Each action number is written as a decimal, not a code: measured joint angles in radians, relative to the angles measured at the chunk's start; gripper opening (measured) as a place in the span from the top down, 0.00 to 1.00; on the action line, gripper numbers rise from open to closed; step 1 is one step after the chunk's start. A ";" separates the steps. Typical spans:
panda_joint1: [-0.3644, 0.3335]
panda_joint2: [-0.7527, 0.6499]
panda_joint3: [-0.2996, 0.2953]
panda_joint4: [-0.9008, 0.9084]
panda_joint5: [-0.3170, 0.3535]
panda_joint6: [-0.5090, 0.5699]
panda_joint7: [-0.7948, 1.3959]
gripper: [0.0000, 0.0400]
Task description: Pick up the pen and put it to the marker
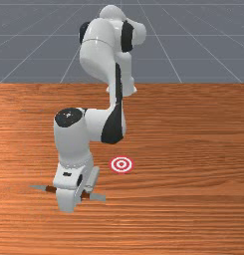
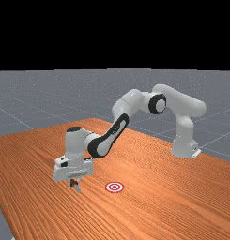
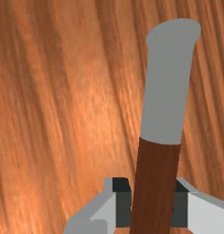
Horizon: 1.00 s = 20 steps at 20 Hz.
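The claw (image 2: 74, 182) is clamped on the brown middle section of the pen (image 3: 159, 183), whose grey ends project beyond opposite sides of the claw. The red-and-white marker (image 1: 121, 164) is located on the counter (image 1: 193, 209), apart from the claw, toward the front view's right.

one arm (image 2: 128, 105), one pen (image 3: 164, 114), one round marker (image 1: 121, 164), one table (image 1: 193, 209), two fingers (image 3: 178, 208)

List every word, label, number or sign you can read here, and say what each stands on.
No word or number is readable.
Sign, without text: the red-and-white ringed marker, on the table.
Too small to read: pale marks on the black panel of the arm.
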 joint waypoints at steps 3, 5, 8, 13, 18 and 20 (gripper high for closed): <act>-0.004 -0.133 0.029 -0.256 -0.009 0.122 -0.092 0.76; -0.008 -0.132 0.031 -0.252 -0.024 0.118 -0.131 0.75; -0.004 -0.192 0.018 -0.370 0.000 0.176 -0.063 0.76; -0.025 -0.393 0.018 -0.769 0.016 0.372 -0.068 0.75; -0.039 -0.393 0.030 -0.769 0.000 0.358 -0.120 0.75; -0.045 -0.378 0.038 -0.744 -0.005 0.354 -0.144 0.75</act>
